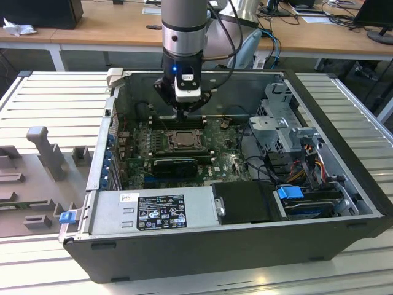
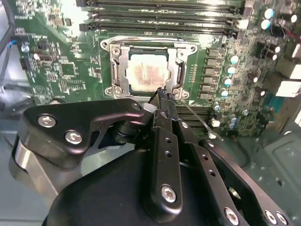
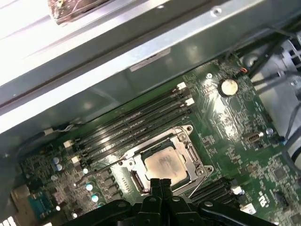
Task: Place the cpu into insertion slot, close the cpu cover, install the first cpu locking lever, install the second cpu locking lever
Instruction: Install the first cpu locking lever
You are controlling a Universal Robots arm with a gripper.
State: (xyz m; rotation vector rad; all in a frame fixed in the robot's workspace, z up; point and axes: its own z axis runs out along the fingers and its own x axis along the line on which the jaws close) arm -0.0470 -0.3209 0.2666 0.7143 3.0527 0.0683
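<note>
Gripper [image 2: 162, 94] fingers pressed together, nothing between them. Tips low at the near corner of the slot [image 2: 108, 90]. Cpu [image 2: 149, 71] seated just beyond the tips, cover [image 2: 123, 70] lying flat around it. Lever [image 2: 196, 118], a thin wire, runs from that corner back alongside the fingers; looks unlatched.

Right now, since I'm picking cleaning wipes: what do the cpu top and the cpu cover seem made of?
The cpu top looks like matte silvery metal, with a brownish tint mid-face, perhaps residue. The cpu cover looks like thin stamped sheet metal, likely steel, semi-glossy: its edges catch light.
</note>
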